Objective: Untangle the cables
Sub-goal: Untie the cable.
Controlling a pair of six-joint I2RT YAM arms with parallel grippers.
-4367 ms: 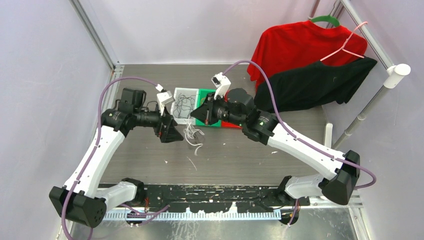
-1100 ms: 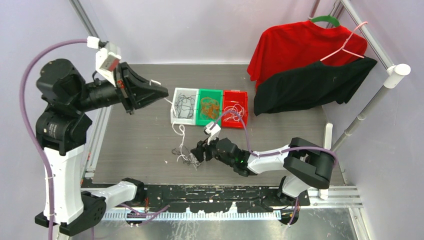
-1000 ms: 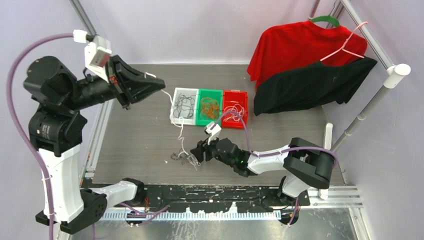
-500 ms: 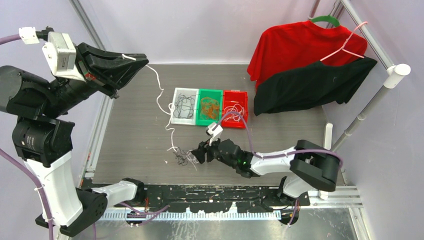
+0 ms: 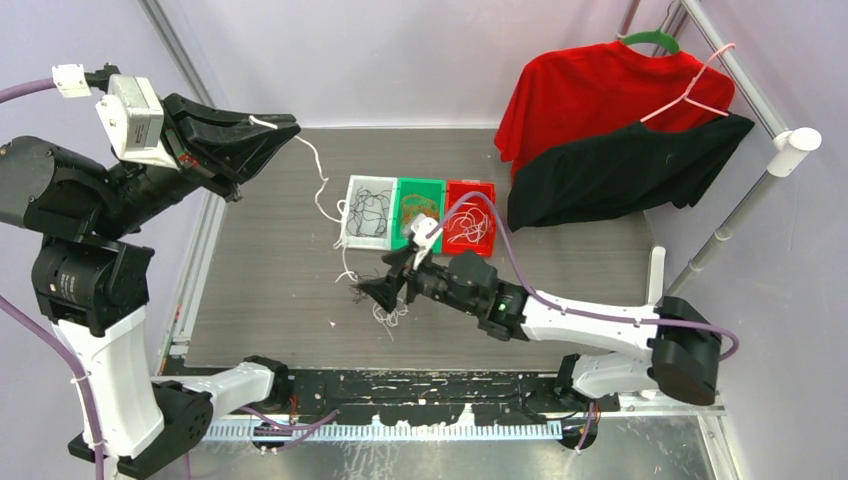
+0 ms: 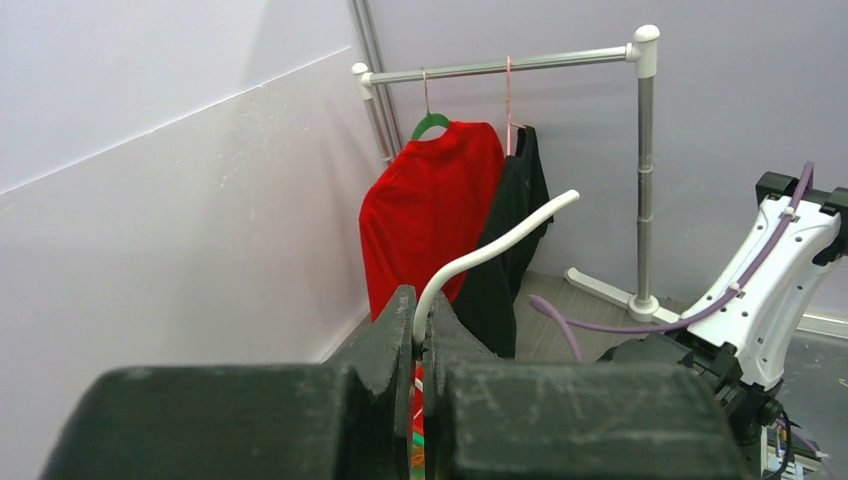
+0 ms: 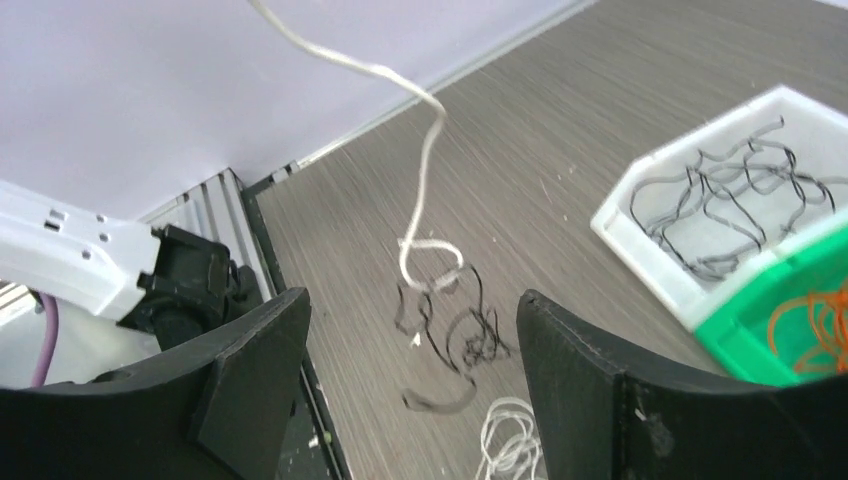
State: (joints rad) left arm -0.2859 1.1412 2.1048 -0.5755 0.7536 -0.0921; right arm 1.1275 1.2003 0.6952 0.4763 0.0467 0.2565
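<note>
Near the front of the table (image 5: 270, 280), just short of the bins, the cables (image 5: 372, 300) are lying in a small knot of black and white strands. One white cable (image 5: 320, 185) is climbing out of it in a loose, wavy line to the left tool (image 5: 287, 127). That tool is clenching the cable close to its free end, which is curling out past the fingertips in the left wrist view, and it is holding the end high and off to the left. This is probably so that the strand's own length is drawing it out of the black strands (image 7: 450, 335) looped round its lower part. Whether the knot is lifting off the table cannot be told. The right tool (image 5: 378, 293) is hovering well above the knot with its jaws spread wide and gripping nothing, seemingly placed to pin or pick the black strands while the white one is being pulled away. Beyond it, the white bin (image 5: 347, 212) is holding black cables, the green bin (image 5: 420, 181) orange ones and the red bin (image 5: 470, 183) white ones, which suggests each freed strand is going in by colour.
</note>
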